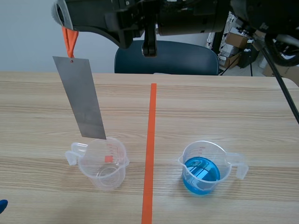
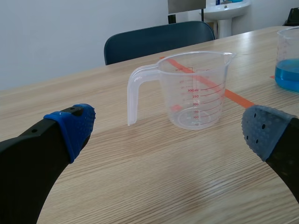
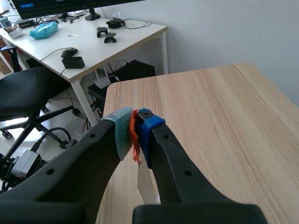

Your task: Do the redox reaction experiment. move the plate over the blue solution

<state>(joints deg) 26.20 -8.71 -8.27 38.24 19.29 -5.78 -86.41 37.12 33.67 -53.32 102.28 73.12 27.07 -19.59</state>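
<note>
With the left fingers (image 2: 72, 123) spread empty near the empty measuring jug (image 1: 103, 163) on the desk (image 1: 210, 107), the right fingers (image 3: 149, 128), clamped on the orange strap (image 3: 134, 135), should carry the metal plate (image 1: 84, 98) hanging over that jug slowly across the tape line (image 1: 150, 154), without swing, to above the blue-solution jug (image 1: 202, 170).

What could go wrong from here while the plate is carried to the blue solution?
The metal plate hangs only by an orange strap pinched in the right tool; it may swing or slip out.
Its lower end is near the rim of the empty cup; a sideways move could tip that cup.
A swinging plate could strike the cup of blue solution and spill it.
</note>
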